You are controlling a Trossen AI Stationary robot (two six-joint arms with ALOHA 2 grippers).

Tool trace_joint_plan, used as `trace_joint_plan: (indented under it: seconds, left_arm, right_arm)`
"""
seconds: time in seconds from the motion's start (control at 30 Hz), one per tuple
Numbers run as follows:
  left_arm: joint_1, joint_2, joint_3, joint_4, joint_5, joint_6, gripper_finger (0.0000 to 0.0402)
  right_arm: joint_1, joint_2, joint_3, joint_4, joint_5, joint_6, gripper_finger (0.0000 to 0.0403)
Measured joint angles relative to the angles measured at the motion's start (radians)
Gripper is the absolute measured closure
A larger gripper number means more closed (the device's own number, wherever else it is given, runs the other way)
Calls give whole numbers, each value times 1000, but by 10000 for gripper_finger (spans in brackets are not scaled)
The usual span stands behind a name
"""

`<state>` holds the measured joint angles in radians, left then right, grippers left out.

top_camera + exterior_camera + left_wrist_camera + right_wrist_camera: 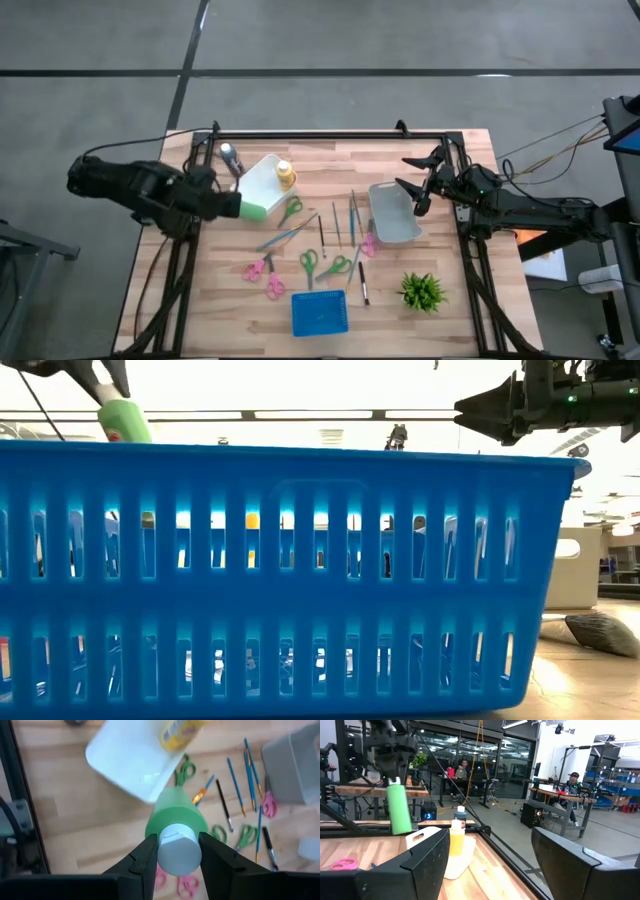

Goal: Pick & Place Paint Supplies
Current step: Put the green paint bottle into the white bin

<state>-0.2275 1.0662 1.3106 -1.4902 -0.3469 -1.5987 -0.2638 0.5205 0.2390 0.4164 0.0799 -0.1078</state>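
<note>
Pinching the white cap end of a smooth green squeeze bottle [176, 817], the left gripper [176, 851] holds it lifted above the pale wood-plank counter [220, 290], beside a glossy white rectangular tray [262, 178]. A yellow-orange bottle [285, 175] stands at that tray's edge, a dark grey one [231, 158] just past it. Thin blue-handled brushes [352, 215] lie mid-counter. The right gripper [419, 186] hangs with fingers spread over a grey tub [393, 213]. A slotted blue plastic basket [319, 313] sits near the front edge

The green bottle [176, 815] is held aloft; the yellow-orange bottle [286, 175] stands in a white tray [262, 178]; brushes [338, 224] are scattered mid-counter.
</note>
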Motion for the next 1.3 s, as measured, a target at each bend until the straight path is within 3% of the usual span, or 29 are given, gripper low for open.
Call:
trace_joint_plan:
  seconds: [0.33,0.63,0.83,1.1,1.3]
  left_arm:
    - [343,-9,0,61,91,305,282]
    - [619,81,33,129,207,589,282]
    - [694,227,157,111,225,729,282]
    - [762,422,372,-69,211,833,282]
    - [824,525,446,-71,207,956,282]
  right_arm:
    - [0,0,0,0,0,0,125]
    - [0,0,0,-1,0,0,125]
    - [0,0,0,-1,0,2,125]
    - [0,0,0,-1,0,1,125]
    - [0,0,0,-1,0,2,125]
